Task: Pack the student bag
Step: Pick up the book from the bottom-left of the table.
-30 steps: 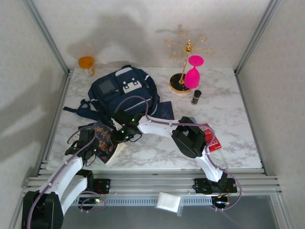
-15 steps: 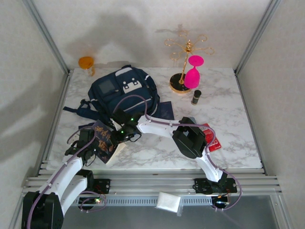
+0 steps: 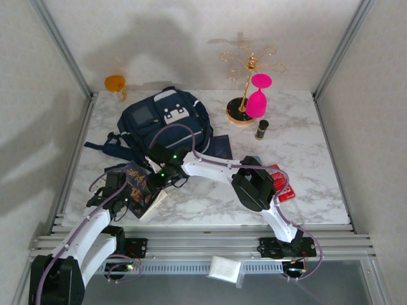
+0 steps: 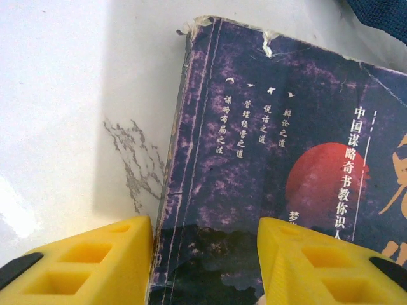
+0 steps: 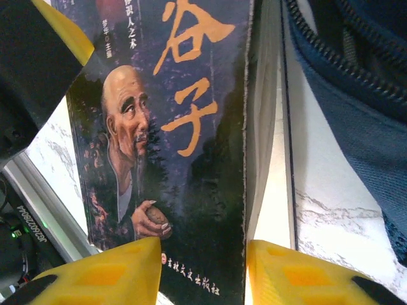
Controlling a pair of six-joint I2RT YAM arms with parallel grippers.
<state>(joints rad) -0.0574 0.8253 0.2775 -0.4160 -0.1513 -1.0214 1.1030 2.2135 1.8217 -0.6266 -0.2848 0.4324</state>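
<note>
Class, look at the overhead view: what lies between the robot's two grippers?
A dark-covered book with gold lettering lies between the left gripper and the right gripper, as the top external view shows.

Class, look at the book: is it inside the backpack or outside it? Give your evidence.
Outside. The book sits near the table's front edge, in front of the backpack, its cover in plain view.

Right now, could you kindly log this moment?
left gripper: at dark purple paperback book spine | right gripper: astride its page edge | navy blue fabric backpack: book outside
</note>
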